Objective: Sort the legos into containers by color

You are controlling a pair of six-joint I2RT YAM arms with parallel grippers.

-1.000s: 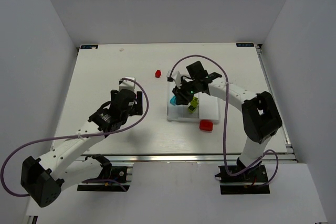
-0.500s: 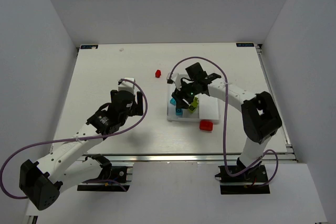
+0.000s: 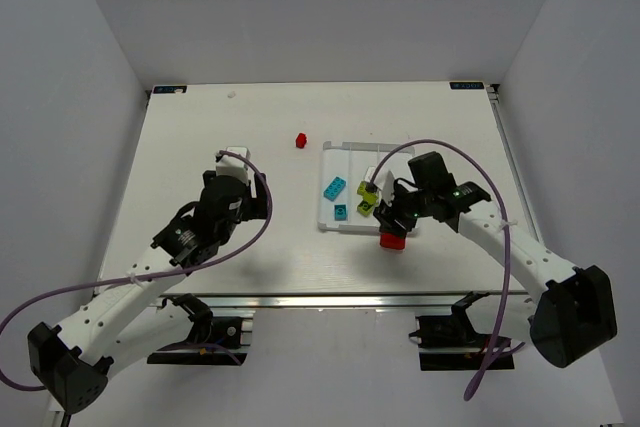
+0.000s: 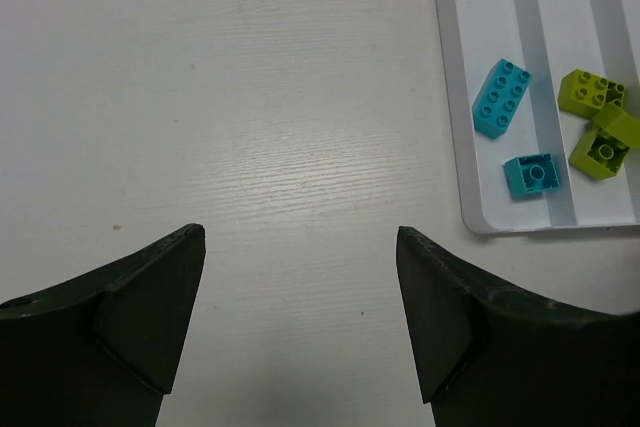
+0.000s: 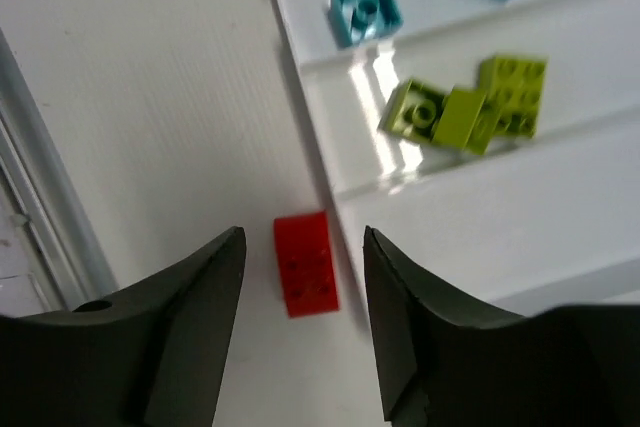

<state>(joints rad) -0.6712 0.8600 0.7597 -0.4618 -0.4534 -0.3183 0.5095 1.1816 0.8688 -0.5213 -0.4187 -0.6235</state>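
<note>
Red legos (image 3: 300,139): two on table (image 3: 200,137); cyan (image 4: 502,98) two, lime (image 4: 588,92) three in tray (image 4: 452,97). Both end effectors (image 4: 300,234) (image 5: 304,234) released.

Glossy white plastic tray (image 5: 480,209), smooth plastic legos (image 4: 502,97)

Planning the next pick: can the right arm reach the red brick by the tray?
Probably yes: the open right tool hovers over the red brick, lying uncovered on the table beside the tray.

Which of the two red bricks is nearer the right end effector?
The red brick beside the tray's near edge, right under the right end effector. The other red brick lies alone, left of the tray's far corner.
</note>
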